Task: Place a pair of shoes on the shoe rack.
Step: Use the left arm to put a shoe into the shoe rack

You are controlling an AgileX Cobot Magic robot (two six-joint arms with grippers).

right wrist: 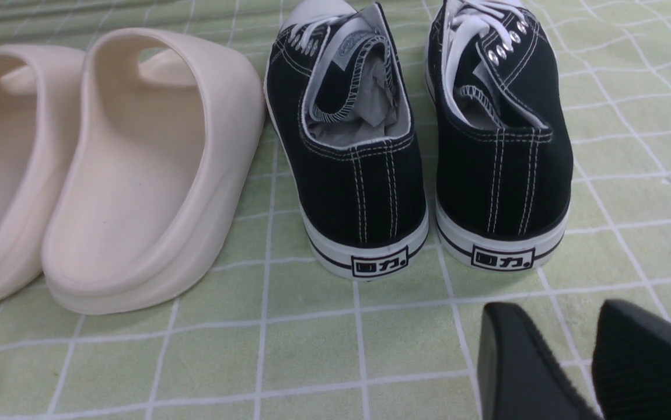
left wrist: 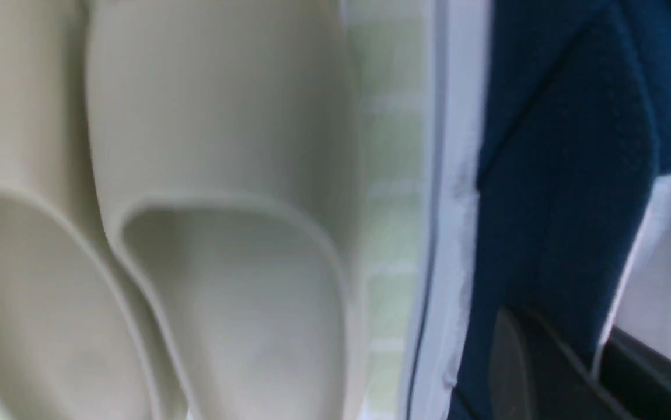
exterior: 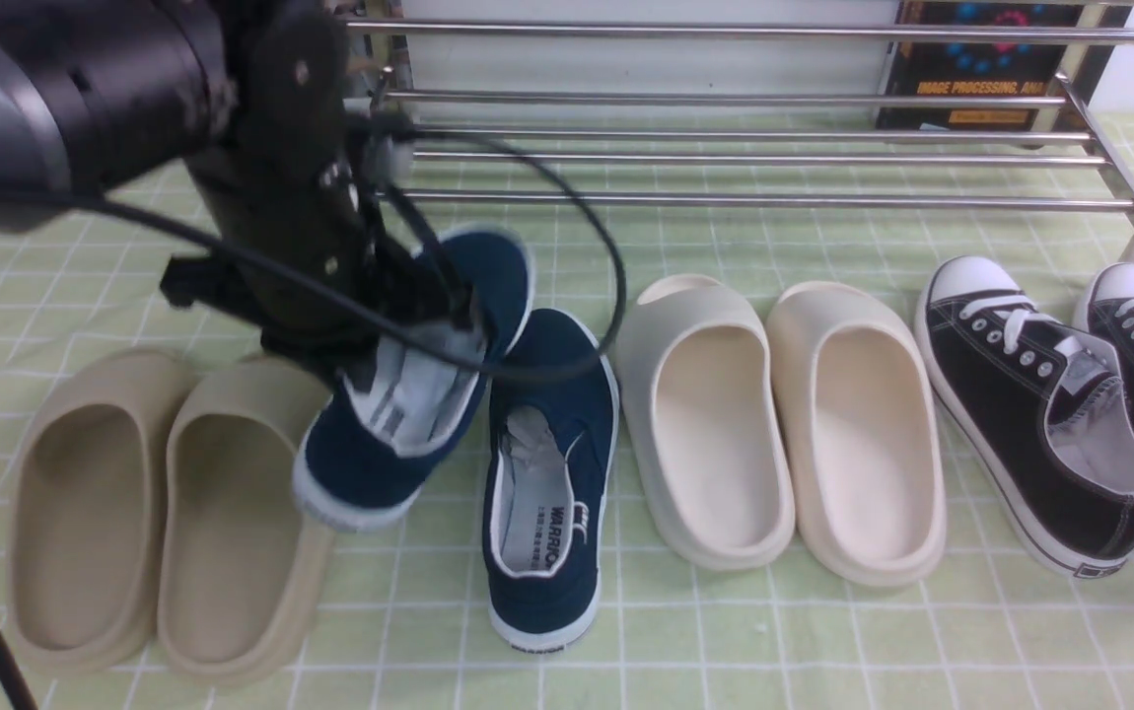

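Slippage risk: one navy shoe hangs tilted, held by its side wall, short of the shoe rack (exterior: 725, 200).

Left hand (exterior: 439, 311) pinches the lifted navy shoe (exterior: 370, 463) through soft canvas, one finger inside the lining and one outside. It hangs before the rack's left end, toe towards the rack and heel low. Judgement: so thin a grip may let it twist or drop onto the beige slide (exterior: 232, 513) under the heel. The toe could catch the rack's front tube, and the looping cable (exterior: 616, 286) may snag. The second navy shoe (exterior: 547, 473) lies on the desk (exterior: 823, 641) before the rack, just beside the first. The rack's tubes carry no shoes, so landing room is wide. Right hand (right wrist: 557, 332), before the rack's right end, is spread and holds nothing.
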